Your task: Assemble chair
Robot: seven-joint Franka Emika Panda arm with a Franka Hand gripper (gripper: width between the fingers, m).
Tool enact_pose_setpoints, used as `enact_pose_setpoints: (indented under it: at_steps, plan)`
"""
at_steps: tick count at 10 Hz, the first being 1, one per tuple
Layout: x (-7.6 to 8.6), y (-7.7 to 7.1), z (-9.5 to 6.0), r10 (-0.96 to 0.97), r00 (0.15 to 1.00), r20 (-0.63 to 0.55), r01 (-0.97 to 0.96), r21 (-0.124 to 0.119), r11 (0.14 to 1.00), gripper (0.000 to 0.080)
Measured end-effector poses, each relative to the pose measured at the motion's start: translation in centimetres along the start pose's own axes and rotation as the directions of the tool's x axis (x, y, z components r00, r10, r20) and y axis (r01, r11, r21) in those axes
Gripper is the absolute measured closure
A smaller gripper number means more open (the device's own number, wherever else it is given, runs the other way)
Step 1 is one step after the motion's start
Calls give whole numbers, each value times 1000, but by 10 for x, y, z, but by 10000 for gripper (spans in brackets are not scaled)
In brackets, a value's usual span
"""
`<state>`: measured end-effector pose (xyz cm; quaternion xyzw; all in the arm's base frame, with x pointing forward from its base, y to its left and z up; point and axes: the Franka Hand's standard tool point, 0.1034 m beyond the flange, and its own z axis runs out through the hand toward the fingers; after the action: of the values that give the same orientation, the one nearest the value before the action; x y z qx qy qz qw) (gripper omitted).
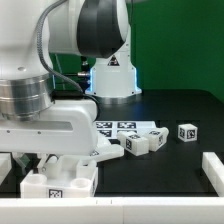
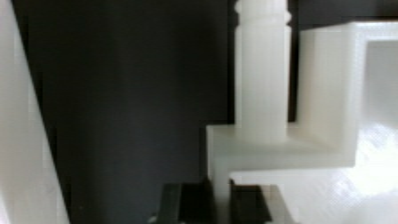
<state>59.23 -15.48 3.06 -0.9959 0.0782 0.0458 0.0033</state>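
The chair is in white tagged parts. In the exterior view a blocky white group sits at the front left, and my gripper comes down onto it from under the big white hand. The wrist view shows a round white leg standing against a stepped white block, beside a white panel. My gripper is shut, its dark fingers almost touching. A thin white sliver shows in the slit between them; whether it is gripped is unclear. Three loose chair blocks lie mid-table.
The marker board lies flat behind the loose blocks, in front of the arm's base. A low white rail stands at the exterior view's right and another at its left. The black tabletop stretches between them.
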Motion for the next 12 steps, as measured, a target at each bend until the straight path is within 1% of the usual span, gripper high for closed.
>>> enact_pose_setpoints:
  at_steps: [6,7,9,10,11,12]
  plan:
    - [0,0,0,0,1000,0,0,0,1000,771]
    - [-1,1,1,0,1000,5,0,-8,1000,771]
    - [-1,-1,1,-3,1000,4,3,1,1000,771]
    - [1,-3,2,-31,999,-12,31,-9,999,771]
    - [2,-12,3,-96,994,-46,94,-28,995,771]
    - [-5,-18,3,-156,987,-43,155,-29,988,771]
